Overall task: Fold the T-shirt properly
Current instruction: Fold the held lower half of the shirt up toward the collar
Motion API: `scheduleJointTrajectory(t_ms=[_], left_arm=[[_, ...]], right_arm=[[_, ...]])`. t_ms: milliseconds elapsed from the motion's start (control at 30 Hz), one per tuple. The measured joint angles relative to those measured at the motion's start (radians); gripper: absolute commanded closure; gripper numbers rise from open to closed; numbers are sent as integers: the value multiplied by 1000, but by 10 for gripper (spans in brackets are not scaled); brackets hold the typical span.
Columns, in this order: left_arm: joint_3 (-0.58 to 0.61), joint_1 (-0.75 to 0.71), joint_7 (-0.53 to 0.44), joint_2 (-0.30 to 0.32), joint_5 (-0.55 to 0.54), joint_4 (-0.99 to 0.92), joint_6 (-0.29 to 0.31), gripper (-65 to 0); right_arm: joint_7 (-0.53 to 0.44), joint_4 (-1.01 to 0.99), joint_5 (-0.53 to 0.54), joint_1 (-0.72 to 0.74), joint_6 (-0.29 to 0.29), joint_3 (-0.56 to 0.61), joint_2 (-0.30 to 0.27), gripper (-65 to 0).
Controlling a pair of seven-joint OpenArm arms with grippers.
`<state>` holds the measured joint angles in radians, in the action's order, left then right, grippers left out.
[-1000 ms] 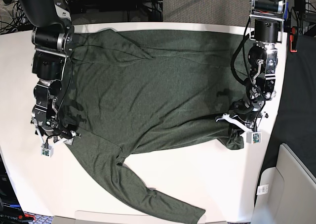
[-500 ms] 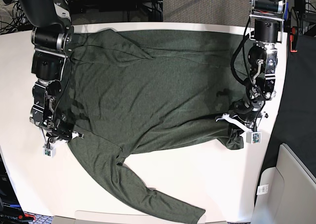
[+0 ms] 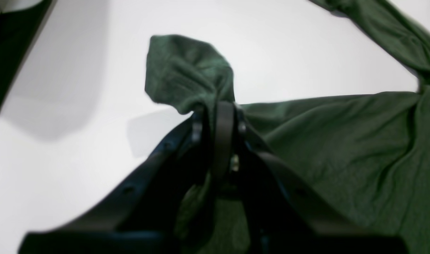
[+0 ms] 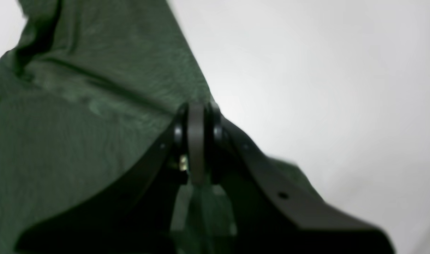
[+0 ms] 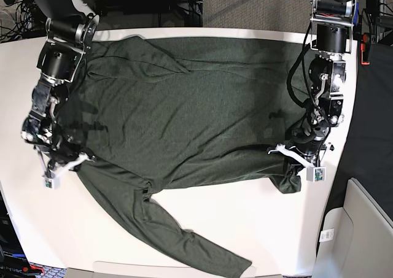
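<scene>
Item: the T-shirt [image 5: 184, 112], dark olive-green heathered knit with long sleeves. We find it spread across most of the white desk [image 5: 245, 223] in the base view, body flat with shallow creases, one long sleeve [image 5: 184, 241] trailing diagonally toward the near edge.

Left tool [image 5: 299, 157]: we see it at the shirt's corner on the base view's right, near the desk's edge. In the left wrist view the left tool [image 3: 216, 116] has its black jaws together, clamped on a fold of fabric; a small flap of cloth [image 3: 186, 70] stands up past the tips, and the rest of the T-shirt [image 3: 342, 141] runs off to the right over the desk [image 3: 95, 70].

Right tool [image 5: 61, 164]: we see it at the shirt's edge on the base view's left, where the sleeve leaves the body. In the right wrist view the right tool [image 4: 197, 120] has its jaws together on the garment's edge, with the T-shirt [image 4: 77, 123] filling the left side and bare desk [image 4: 324, 88] on the right. The picture is soft there, yet fabric shows between and beneath the jaws.
</scene>
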<state>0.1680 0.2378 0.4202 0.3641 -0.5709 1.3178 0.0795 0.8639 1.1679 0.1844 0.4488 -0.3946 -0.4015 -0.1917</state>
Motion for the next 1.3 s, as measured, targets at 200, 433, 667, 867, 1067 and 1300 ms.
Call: scheduleJointTrajectory(t_ms=[200, 433, 667, 867, 1067, 1300], left_arm=[[-39, -56, 0, 1, -1, 85, 6, 0], [-105, -117, 49, -1, 0, 158, 0, 0], [-160, -198, 49, 0, 0, 230, 3, 0], [-162, -229, 51, 0, 0, 235, 3, 0], [-161, -224, 51, -3, 0, 235, 3, 0], [-161, -224, 51, -4, 0, 235, 3, 0]], right_arm=[[156, 149, 2, -59, -108, -126, 15, -6], [203, 288, 91, -140, -141, -169, 8, -6], [205, 323, 184, -197, -141, -170, -22, -6], [207, 322, 163, -188, -140, -165, -16, -38], [201, 322, -12, -83, -134, -47, -14, -268], [203, 199, -133, 20, -134, 75, -47, -520]])
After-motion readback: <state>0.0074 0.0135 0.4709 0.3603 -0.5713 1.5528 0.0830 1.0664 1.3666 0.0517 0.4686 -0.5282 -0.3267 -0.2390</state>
